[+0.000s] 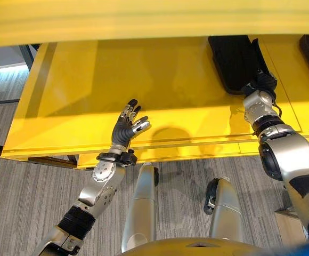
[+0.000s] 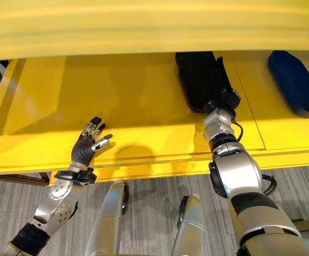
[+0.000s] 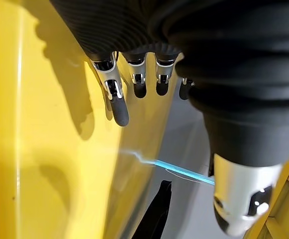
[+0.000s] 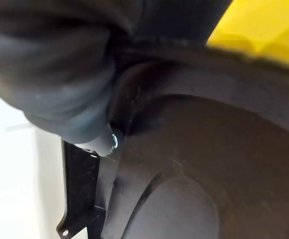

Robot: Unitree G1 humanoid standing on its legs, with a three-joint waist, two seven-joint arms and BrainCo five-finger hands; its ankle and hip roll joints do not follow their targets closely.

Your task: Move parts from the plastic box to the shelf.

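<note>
A long black moulded part (image 1: 237, 58) lies on the yellow shelf (image 1: 80, 106) at the back right. My right hand (image 1: 261, 84) is at the part's near end, its dark cover against it. In the right wrist view the black part (image 4: 209, 174) sits right up against the hand, and the fingers are hidden. My left hand (image 2: 88, 143) hovers over the shelf's front edge, left of centre. Its fingers (image 3: 117, 99) are straight and spread, and it holds nothing.
A blue part (image 2: 295, 82) rests on the shelf to the right of the black one. Another yellow shelf board (image 1: 144, 21) overhangs the back. Grey carpet floor (image 1: 26, 202) lies below the shelf's front edge. The shelf's left half is bare.
</note>
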